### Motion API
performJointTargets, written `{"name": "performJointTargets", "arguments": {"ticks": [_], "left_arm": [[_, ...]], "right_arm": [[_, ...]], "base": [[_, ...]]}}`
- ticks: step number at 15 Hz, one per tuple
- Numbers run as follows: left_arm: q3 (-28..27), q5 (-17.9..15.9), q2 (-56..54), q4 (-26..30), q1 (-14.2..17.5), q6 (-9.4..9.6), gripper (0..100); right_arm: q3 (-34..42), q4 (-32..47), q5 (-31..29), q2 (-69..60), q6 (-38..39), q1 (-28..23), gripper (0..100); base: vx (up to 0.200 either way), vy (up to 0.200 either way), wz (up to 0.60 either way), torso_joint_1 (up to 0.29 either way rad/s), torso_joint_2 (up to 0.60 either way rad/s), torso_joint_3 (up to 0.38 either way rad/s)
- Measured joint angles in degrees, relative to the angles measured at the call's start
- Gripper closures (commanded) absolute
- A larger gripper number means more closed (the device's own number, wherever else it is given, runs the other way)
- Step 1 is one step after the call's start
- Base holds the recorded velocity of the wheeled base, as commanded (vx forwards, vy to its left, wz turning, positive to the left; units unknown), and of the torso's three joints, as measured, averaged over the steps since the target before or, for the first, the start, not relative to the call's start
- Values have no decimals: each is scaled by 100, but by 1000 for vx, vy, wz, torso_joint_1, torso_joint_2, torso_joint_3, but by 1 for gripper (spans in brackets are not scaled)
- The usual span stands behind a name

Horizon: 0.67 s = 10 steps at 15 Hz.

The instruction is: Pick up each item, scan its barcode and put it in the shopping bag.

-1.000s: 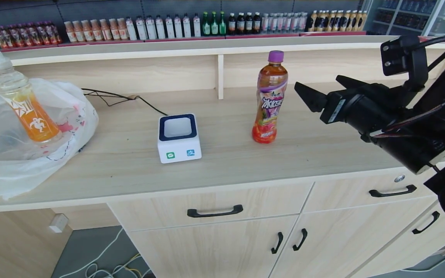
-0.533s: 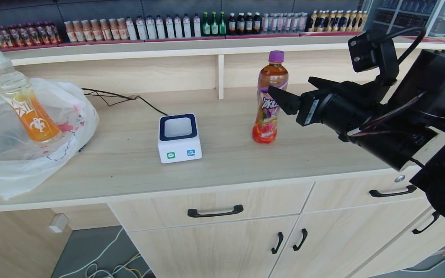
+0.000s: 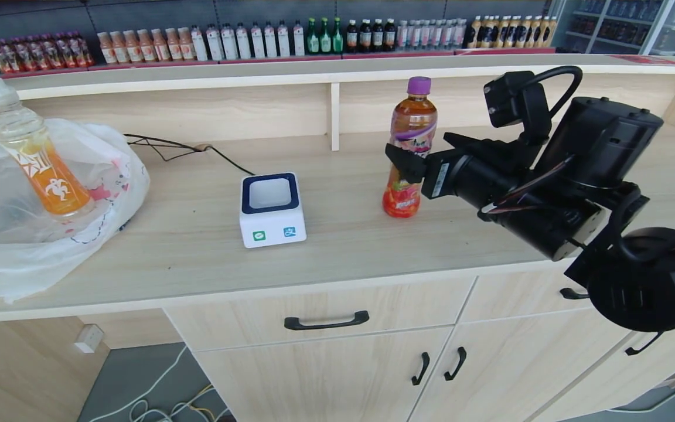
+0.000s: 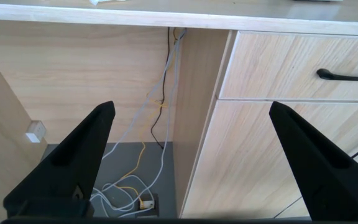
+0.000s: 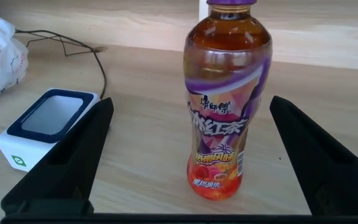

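In the pick-up step, the right gripper (image 3: pixel 418 146) holds its jaws wide apart, flanking the upright purple-capped plastic tea bottle (image 5: pixel 227 112) on the pale wooden counter (image 3: pixel 337 246); next, likely, it must close on the bottle and carry it to the white cube scanner (image 3: pixel 271 208).

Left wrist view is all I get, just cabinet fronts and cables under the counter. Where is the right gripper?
Observer: The right gripper is level with the purple-capped bottle. Its fingers are open and frame the bottle in the right wrist view. I see no contact.
Operator: Is that bottle upright?
Observer: Yes, it is upright on the counter, to the right of the scanner.
Operator: Is anything bagged already?
Observer: One orange-drink bottle stands tilted in the shopping bag at the counter's left end.
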<state>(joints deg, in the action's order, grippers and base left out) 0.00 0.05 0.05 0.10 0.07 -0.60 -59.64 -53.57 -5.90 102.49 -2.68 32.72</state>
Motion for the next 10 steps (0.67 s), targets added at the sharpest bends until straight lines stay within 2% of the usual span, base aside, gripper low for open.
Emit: {"name": "performJointTargets", "arguments": {"ticks": [4,7,10], "left_arm": [[0,0,0,0,0,0,0],[0,-5,0,0,0,0,0],[0,-2,0,0,0,2,0]], "right_arm": [[-17,-277,-26,272,11,-74,0],[-34,-317,-391,446,284,-94,0],[-179,-378,-428,652,369,-100,0]], "base": [[0,0,0,0,0,0],[0,0,0,0,0,0],[0,0,0,0,0,0]]}}
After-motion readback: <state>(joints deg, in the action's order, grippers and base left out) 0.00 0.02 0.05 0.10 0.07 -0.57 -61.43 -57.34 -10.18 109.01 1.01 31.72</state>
